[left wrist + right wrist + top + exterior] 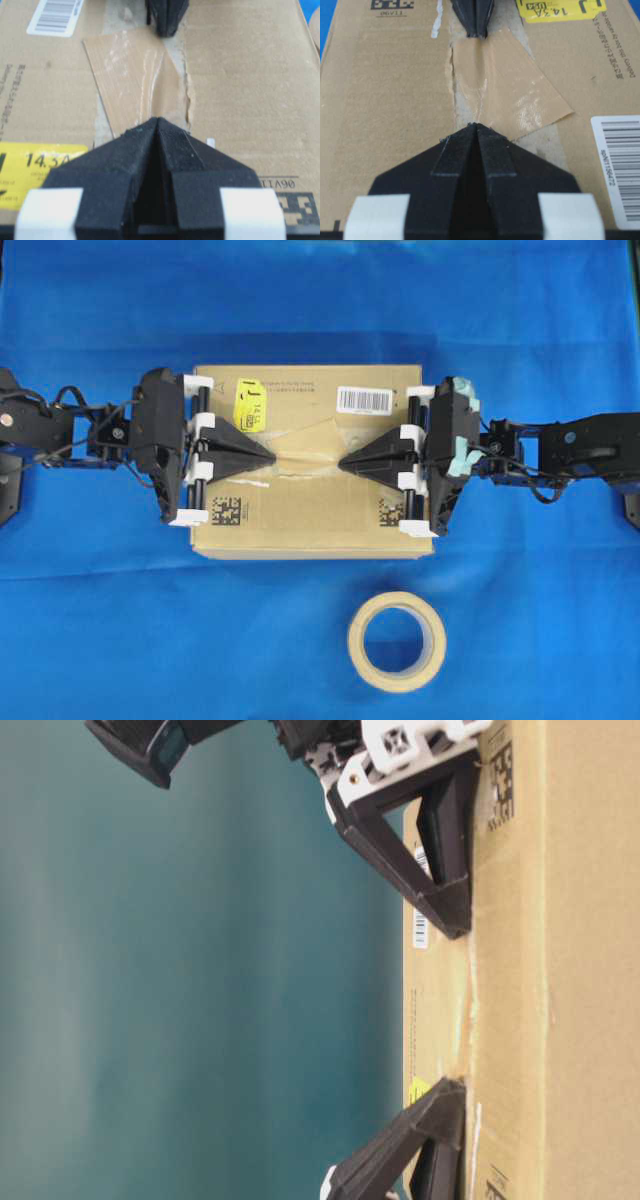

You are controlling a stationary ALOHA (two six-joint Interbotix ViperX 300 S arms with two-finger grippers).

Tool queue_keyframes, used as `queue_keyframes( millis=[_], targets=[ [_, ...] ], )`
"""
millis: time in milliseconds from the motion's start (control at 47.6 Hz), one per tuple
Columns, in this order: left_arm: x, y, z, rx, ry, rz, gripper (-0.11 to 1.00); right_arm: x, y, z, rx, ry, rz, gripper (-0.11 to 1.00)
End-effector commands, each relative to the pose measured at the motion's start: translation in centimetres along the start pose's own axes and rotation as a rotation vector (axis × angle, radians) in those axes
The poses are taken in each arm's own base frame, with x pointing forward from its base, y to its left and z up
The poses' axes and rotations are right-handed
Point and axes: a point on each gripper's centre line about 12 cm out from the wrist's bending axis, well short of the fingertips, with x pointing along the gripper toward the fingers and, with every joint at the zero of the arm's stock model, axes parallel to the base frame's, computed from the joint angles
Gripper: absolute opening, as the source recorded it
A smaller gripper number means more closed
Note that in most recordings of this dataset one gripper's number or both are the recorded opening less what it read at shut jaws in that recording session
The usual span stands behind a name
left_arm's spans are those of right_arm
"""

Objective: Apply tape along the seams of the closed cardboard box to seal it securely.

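beige tape roll (397, 641), both end effectors closed on taped cardboard box (310, 515)

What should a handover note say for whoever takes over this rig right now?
Left end effector: shut, tip at the left end of the tape piece, holding nothing.
Right end effector: shut, tip at the tape's right end.
Cardboard box: closed, centred on the blue cloth; tape roll lies in front of it.
Done: one tape piece stuck askew over the middle of the seam.
Left: seam beyond the piece looks untaped.
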Motion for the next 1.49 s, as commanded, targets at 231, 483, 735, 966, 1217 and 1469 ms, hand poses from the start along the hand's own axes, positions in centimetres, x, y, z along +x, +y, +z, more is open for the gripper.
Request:
queue_keyframes(
  millis=[231,483,735,966,1217,1469],
  targets=[
    [-3.6,-0.7,4.3,-0.022,-0.107,-0.026,0.00,-3.6,1.5,3.0,-0.037,-0.089,0.058,0.01],
    [-8.5,-0.7,7.9,-0.015,-0.199,-0.034,0.00,-9.3,1.9,7.4,-0.106,-0.186,0.088,0.01],
    [-13.1,-0.3,6.8,-0.020,-0.217,-0.028,0.00,-15.4,0.8,7.6,-0.115,-0.238,0.091,0.01],
    [-16.0,-0.1,4.3,-0.024,-0.233,-0.023,0.00,-19.2,0.2,5.4,-0.125,-0.234,0.109,0.01],
    [-17.4,0.0,1.2,-0.028,-0.245,-0.027,0.00,-20.3,-1.0,1.4,-0.119,-0.199,0.097,0.01],
    [-17.0,0.0,-0.9,-0.033,-0.190,-0.026,0.00,-19.2,-2.0,-1.6,-0.099,-0.115,0.065,0.01]
  ],
)
